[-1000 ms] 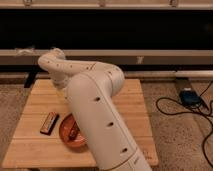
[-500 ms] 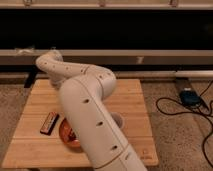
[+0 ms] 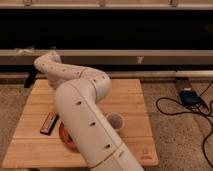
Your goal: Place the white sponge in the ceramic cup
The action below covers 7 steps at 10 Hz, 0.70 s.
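Although the wrist points down over the back-left of the counter (image 3: 131, 95), the claw (image 3: 30, 80) is hidden behind the arm, and I cannot tell whether it is open or closed, or whether it has hold of anything. It sits above the counter's back-left part, below the dark wall rail. The white arm (image 3: 80, 112) bends back from it in a broad sweep across the middle of the boards.

The white sponge does not show anywhere. It may be hidden by the arm, and its long axis cannot be judged.

The relation that matters is claw to ceramic cup (image 3: 115, 120). The cup stands upright on the near right part of the counter, just beside the arm's thick lower link and well apart from the claw. From the claw it lies diagonally, toward the near side and to the right, with the arm's own bulk between them. There is only one arm, so the carry would probably have to swing around that elbow.

Nearer the left, a dark patterned bar (image 3: 49, 123) lies slanted. Beside it the orange-brown plate (image 3: 64, 141) is partly covered by the arm.

No brand or label can be read. A small mark (image 3: 145, 153) at the counter's near right corner is illegible.
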Tool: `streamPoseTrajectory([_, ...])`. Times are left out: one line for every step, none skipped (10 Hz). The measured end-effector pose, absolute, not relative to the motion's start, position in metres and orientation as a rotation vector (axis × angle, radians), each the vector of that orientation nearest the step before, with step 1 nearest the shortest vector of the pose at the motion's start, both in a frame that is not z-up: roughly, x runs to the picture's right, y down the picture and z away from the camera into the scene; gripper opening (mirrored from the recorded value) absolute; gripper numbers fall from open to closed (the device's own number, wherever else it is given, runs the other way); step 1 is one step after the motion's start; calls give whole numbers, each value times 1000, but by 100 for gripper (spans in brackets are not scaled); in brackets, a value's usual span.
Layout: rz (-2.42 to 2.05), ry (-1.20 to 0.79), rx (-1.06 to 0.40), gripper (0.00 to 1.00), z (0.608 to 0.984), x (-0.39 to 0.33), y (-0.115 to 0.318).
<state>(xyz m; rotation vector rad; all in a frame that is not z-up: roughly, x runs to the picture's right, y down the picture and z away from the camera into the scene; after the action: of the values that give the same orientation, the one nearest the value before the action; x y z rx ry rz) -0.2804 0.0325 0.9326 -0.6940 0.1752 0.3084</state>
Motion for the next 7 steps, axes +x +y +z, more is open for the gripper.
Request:
streamPoseTrajectory([322, 185, -681, 80, 937, -284, 32])
streamPoseTrajectory([333, 195, -668, 80, 941, -285, 32])
streamPoseTrajectory([343, 204, -652, 80, 946, -285, 31])
streamPoseTrajectory([347, 216, -633, 80, 951, -285, 30])
streamPoseTrajectory([349, 225, -621, 80, 954, -285, 30])
streamPoseTrajectory([352, 234, -607, 80, 956, -286, 30])
streamPoseTrajectory([357, 241, -599, 80, 959, -285, 29])
